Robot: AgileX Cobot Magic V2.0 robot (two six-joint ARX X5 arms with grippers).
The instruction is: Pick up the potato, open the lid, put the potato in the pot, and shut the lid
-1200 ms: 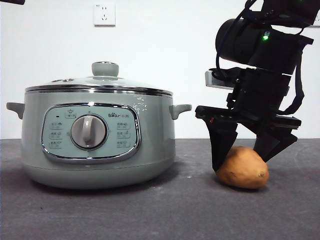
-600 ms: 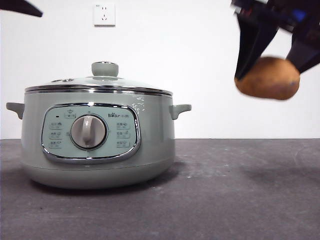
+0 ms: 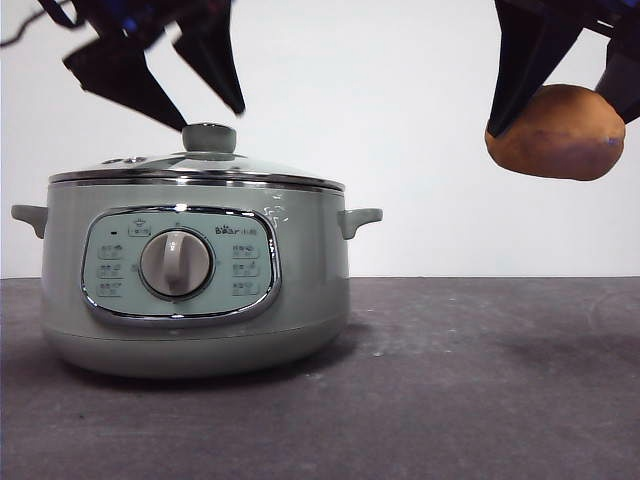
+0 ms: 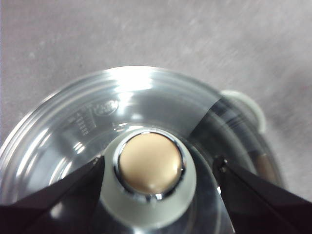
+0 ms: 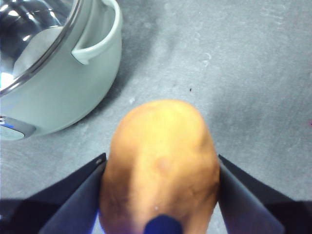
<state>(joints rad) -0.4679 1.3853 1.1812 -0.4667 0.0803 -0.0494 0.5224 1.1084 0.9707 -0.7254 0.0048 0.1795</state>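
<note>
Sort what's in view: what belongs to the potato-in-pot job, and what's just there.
Job:
potato, held in the air by the right gripper
lid, on the pot, knob between the open left gripper
pot

Just there:
wall socket, partly hidden

The lid (image 3: 197, 168) is sitting shut on the pot (image 3: 190, 270), closing the way in from above, while the left end effector (image 3: 195, 105) is hanging with its jaws spread on either side of the knob (image 4: 150, 168), taking up the room right over it. The right end effector (image 3: 560, 95) is holding the potato (image 3: 556, 132) in open air well off to the pot's side, higher than its handle (image 3: 360, 218), with bare bench (image 3: 480, 380) lying beneath.
</note>
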